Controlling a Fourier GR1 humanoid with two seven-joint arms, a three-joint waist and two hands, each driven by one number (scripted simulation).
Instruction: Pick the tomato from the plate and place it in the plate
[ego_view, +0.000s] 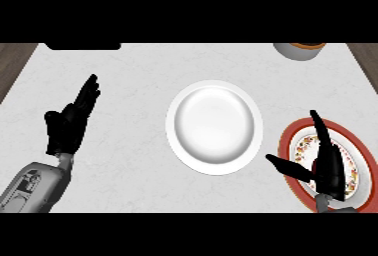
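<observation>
Now: right hand (328, 167) spread over red-rimmed plate (357, 145) | tomato not visible | white plate (214, 127) just left | left hand (70, 122) spread

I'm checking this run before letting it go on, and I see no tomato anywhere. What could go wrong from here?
1. The right hand, open, covers part of the red-rimmed plate; if the tomato lies beneath, it is hidden, and the fingers may close beside it or nudge it off.
2. The carry ends at the white plate, whose surface looks smooth and shallow; a round tomato might roll off.
</observation>
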